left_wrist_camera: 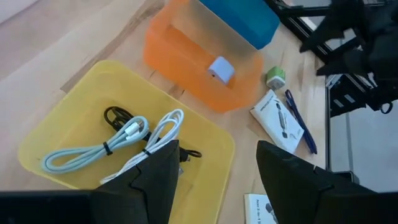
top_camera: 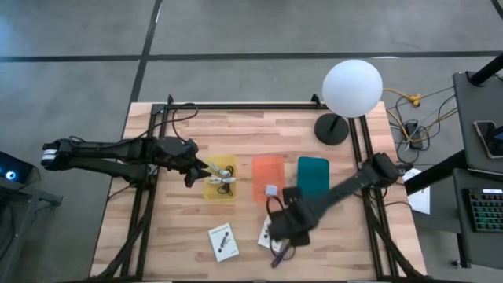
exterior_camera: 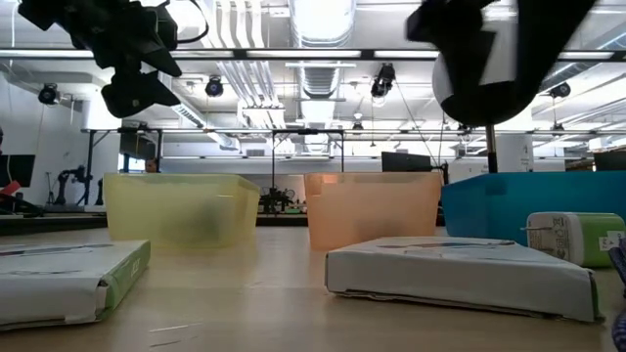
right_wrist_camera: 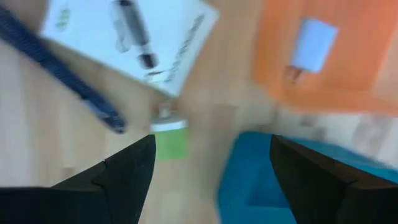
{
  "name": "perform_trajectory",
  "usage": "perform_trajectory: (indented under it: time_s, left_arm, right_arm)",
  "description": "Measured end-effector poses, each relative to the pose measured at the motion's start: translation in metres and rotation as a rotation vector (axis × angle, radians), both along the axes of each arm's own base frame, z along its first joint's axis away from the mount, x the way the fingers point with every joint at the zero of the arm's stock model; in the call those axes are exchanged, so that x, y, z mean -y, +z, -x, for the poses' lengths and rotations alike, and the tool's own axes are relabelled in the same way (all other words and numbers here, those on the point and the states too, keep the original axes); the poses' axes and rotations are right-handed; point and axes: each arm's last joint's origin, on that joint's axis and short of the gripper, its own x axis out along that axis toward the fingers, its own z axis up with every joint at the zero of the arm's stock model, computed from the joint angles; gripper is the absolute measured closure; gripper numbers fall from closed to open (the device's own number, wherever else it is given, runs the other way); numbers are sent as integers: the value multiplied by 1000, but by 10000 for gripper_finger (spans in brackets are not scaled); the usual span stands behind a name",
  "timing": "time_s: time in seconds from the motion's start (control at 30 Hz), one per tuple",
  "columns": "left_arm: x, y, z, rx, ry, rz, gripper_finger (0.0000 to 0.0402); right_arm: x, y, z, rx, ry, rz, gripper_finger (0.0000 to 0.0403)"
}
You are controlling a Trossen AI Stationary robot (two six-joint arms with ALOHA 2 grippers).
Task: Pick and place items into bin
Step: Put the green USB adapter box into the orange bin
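Observation:
My left gripper (top_camera: pixel 203 170) (left_wrist_camera: pixel 214 180) is open and hovers above the yellow bin (top_camera: pixel 221 181), which holds white cables (left_wrist_camera: pixel 127 134) and a black cable (left_wrist_camera: pixel 115 114). My right gripper (top_camera: pixel 284 224) (right_wrist_camera: pixel 211 180) is open too. It hangs in the air over the table's near right part. Below it lie a green cube (right_wrist_camera: pixel 169 142), a white card (right_wrist_camera: pixel 127 34) and a purple strap (right_wrist_camera: pixel 59 65). A second white card (top_camera: pixel 223 242) lies flat nearer the left. The orange bin (top_camera: pixel 268 179) holds a small white piece (left_wrist_camera: pixel 221 68).
A teal bin (top_camera: pixel 313 176) stands to the right of the orange one. The white globe lamp (top_camera: pixel 351 90) stands on its dark base at the far right corner. Black frame rails (top_camera: pixel 149 196) run along both sides of the table. In the low view both grippers are well above the bins.

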Motion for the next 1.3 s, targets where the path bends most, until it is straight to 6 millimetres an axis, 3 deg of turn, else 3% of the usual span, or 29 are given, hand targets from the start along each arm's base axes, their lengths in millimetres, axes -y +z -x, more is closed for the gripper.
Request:
perform_trajectory:
  time_s: [0.13,0.57,0.97,1.3]
  left_arm:
    - [0,-1,-1,-3,-12,-18,204]
    - [0,-4,-4,-25,-7,-10,204]
    - [0,-4,-4,-25,-6,-9,204]
    - [0,-4,-5,-24,-4,-7,204]
  right_arm:
    - [-11,-18,7,-39,-69,-48,114]
    - [-6,-70,17,-122,-65,-180,120]
    - [0,-75,18,-100,-34,-126,152]
    - [3,-84,23,-127,75,-87,144]
